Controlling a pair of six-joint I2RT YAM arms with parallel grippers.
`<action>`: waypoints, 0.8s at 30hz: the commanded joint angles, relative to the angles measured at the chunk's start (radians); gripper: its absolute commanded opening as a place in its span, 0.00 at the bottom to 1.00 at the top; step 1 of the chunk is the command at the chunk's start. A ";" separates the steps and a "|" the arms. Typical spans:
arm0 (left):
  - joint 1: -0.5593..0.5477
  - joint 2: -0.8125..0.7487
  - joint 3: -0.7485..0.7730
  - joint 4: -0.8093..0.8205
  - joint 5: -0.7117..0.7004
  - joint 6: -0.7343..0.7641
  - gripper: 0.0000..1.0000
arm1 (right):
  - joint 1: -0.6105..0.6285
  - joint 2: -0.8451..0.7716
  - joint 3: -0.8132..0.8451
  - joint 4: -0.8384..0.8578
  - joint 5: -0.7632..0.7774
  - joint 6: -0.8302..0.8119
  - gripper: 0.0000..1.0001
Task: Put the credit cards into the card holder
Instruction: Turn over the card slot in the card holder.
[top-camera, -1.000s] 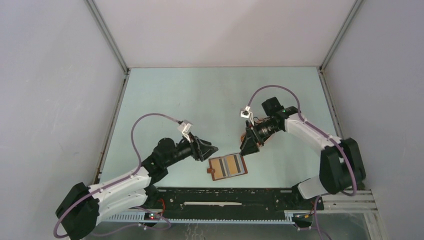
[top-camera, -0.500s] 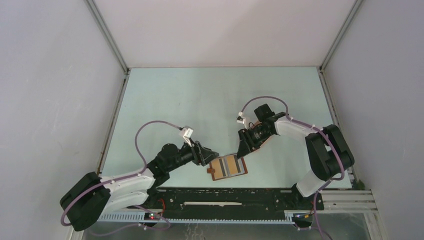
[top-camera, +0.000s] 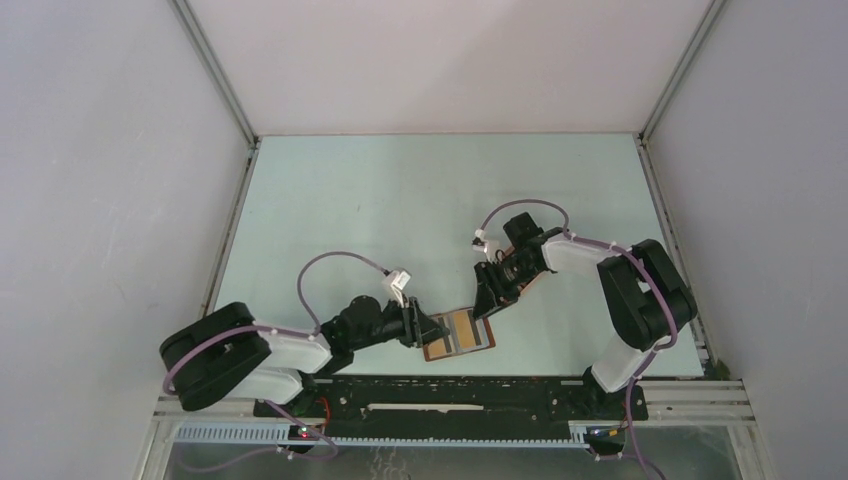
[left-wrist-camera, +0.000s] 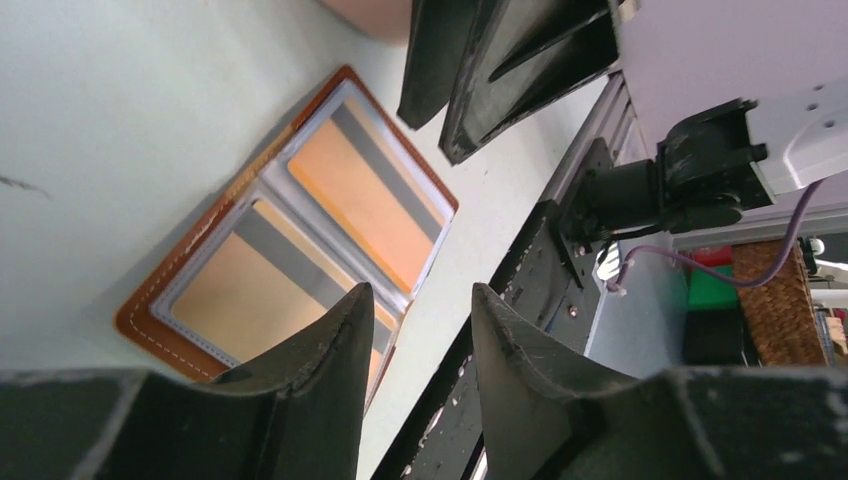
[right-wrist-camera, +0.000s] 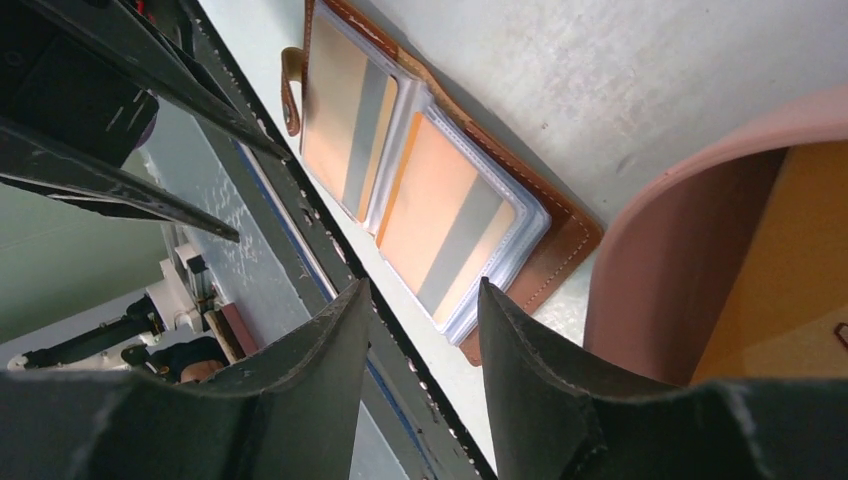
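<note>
One pale green surface (top-camera: 400, 200) carries the work area, with the left arm (top-camera: 290, 350) and right arm (top-camera: 620, 290) reaching inward over its near edge. The pink tray (right-wrist-camera: 690, 250) lies just beyond the far right corner of the card holder (top-camera: 459, 334), partly under the right gripper (right-wrist-camera: 420, 295), and a yellow-orange card (right-wrist-camera: 800, 280) lies in it. The card holder lies open and flat close to the near edge, with two orange, grey-striped cards (left-wrist-camera: 365, 195) already seated inside it. The left gripper (left-wrist-camera: 420, 300) hovers at the holder's left edge. Both sets of jaws stand partly apart and hold nothing. Judged step: bringing both grippers down to the card holder. The next move calls for the right gripper to stay at the card holder while the left steadies the holder. Compared with one second ago, the left arm has come down lower at the holder's edge, the right arm has folded down closer, and the holder has not moved.
</note>
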 joint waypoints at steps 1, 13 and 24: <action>-0.024 0.082 0.053 0.101 -0.023 -0.049 0.44 | 0.009 0.006 -0.004 0.014 0.027 0.015 0.53; -0.041 0.225 0.088 0.159 -0.009 -0.090 0.40 | 0.012 0.033 -0.004 0.020 0.035 0.053 0.53; -0.041 0.289 0.094 0.195 -0.007 -0.110 0.39 | 0.029 0.043 -0.004 0.035 0.097 0.108 0.53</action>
